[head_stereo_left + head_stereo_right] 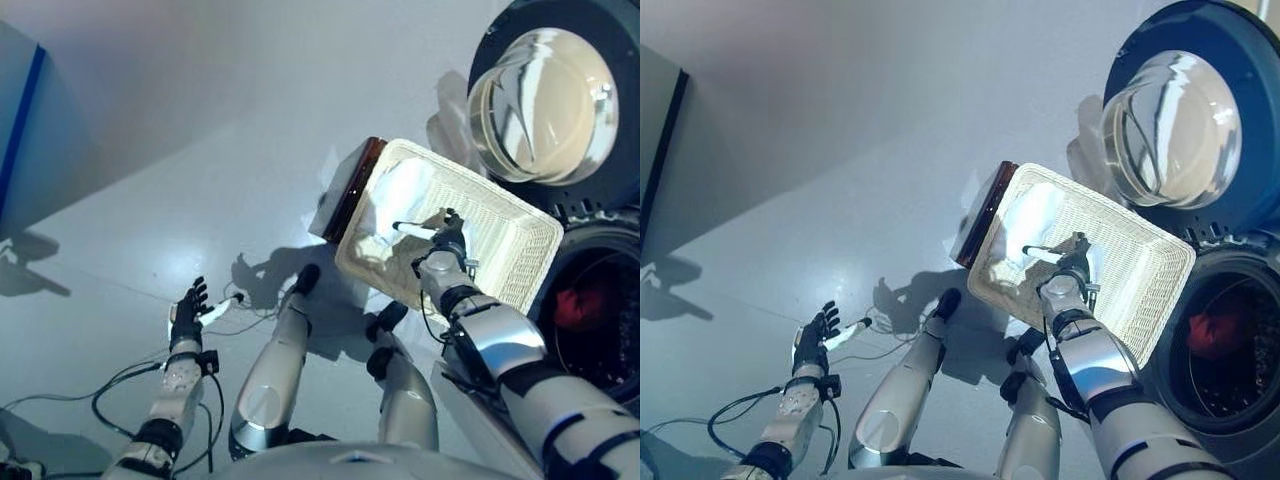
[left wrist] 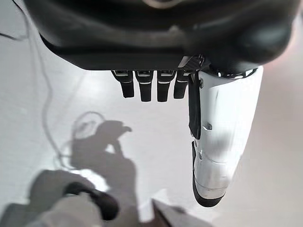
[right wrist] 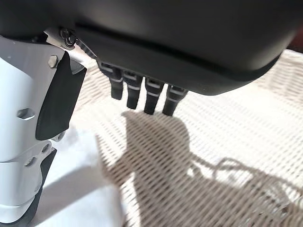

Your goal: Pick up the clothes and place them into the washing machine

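Note:
A shallow wicker basket (image 1: 512, 250) rests on a dark brown box (image 1: 356, 190) beside the washing machine (image 1: 600, 235). A white cloth (image 1: 400, 195) lies in the basket's left part. My right hand (image 1: 446, 240) hovers over the basket's middle, open, with its white-covered thumb pointing toward the cloth. In the right wrist view the hand's fingers (image 3: 142, 97) are straight above the weave (image 3: 236, 132), with the white cloth (image 3: 80, 194) beside the thumb. A red garment (image 1: 575, 305) lies inside the drum. My left hand (image 1: 187, 312) is open and empty over the floor at the lower left.
The machine's round door (image 1: 545, 100) stands open above and behind the basket. A blue-edged panel (image 1: 22, 130) stands at the far left. Pale grey floor (image 1: 200, 150) spreads between it and the box.

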